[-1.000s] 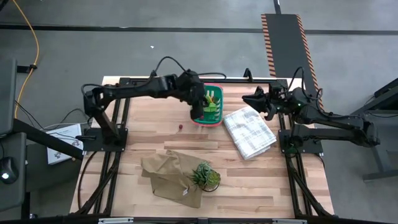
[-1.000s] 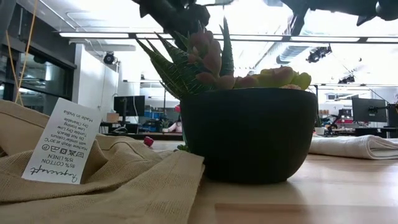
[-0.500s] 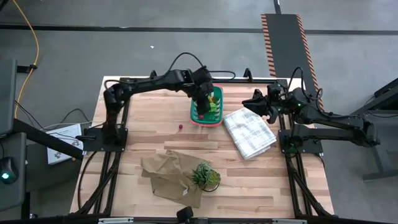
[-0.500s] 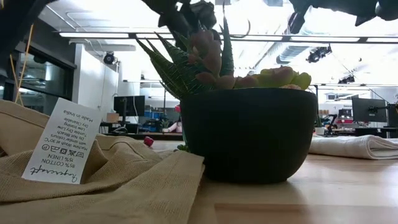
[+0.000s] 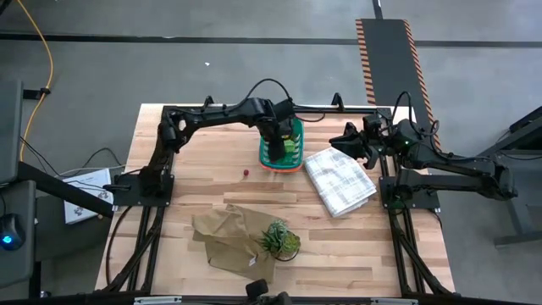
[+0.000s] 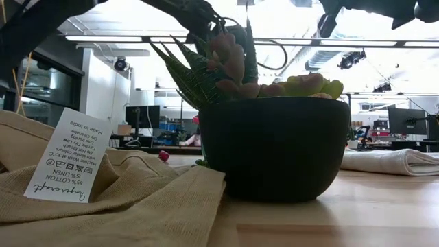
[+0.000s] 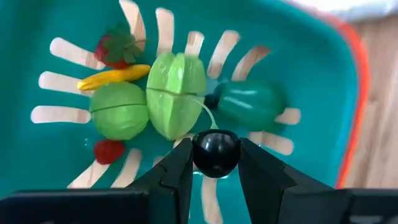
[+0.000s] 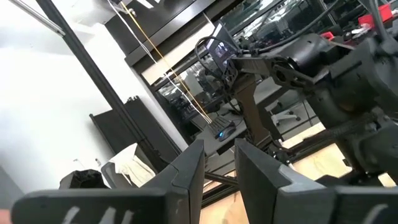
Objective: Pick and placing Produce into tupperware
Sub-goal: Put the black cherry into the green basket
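The teal basket [image 5: 293, 163] stands at the table's far middle; in the left wrist view its floor [image 7: 323, 87] carries two light green lumps [image 7: 176, 93], a yellow piece [image 7: 112, 76], a dark green piece [image 7: 252, 104] and red pieces [image 7: 109, 150]. My left gripper [image 5: 279, 139] hangs over the basket, shut on a dark ball. One small red ball [image 5: 245, 174] lies on the bare wood left of the basket. My right gripper [image 5: 341, 140] waits at the far right, open, above the white checked cloth's far corner. My left gripper [image 7: 216, 163] pinches a dark round ball [image 7: 215, 148] between its two fingers [image 7: 180, 171], one on each side of it. The fingers come from above, pointing down into the basket. The ball is lifted clear above the basket's floor, over the produce lying there.
A white checked folded cloth [image 5: 340, 179] lies right of the basket. A tan cloth [image 5: 229, 239] with a label and a spiky potted plant [image 5: 279, 240] sit near the table's near edge; the dark pot [image 6: 274, 147] fills the low view.
My left gripper has moved down over the basket, still shut on the dark ball, the arm stretching out farther. The right arm has kept still.
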Controlling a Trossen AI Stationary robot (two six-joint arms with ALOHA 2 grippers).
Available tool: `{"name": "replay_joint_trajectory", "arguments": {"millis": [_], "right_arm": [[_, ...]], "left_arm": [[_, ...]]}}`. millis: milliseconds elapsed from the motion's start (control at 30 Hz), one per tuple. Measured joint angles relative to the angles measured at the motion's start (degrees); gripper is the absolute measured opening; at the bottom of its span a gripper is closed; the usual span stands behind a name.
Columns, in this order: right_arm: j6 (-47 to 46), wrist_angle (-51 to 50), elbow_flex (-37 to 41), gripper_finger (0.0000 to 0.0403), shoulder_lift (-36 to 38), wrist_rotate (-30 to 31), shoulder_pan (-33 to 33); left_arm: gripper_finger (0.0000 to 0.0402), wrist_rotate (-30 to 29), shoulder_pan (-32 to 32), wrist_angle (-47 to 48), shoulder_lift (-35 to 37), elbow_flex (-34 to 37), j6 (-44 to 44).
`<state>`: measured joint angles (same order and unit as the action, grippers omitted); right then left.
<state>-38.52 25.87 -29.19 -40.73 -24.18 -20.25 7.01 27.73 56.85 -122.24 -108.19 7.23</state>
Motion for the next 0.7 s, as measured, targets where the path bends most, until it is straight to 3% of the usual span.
{"name": "replay_joint_trajectory", "arguments": {"millis": [267, 700], "right_arm": [[0.0, -0.7, 0.0, 0.0079, 0.0, 0.0, 0.0], [0.7, -1.7, 0.0, 0.0079, 0.0, 2.3, 0.0]], "left_arm": [[0.0099, -3.7, 0.4, -0.2, 0.0, 0.0, 7.4], [0.0099, -3.4, 1.1, -0.8, -2.0, 0.1, 14.9]]}}
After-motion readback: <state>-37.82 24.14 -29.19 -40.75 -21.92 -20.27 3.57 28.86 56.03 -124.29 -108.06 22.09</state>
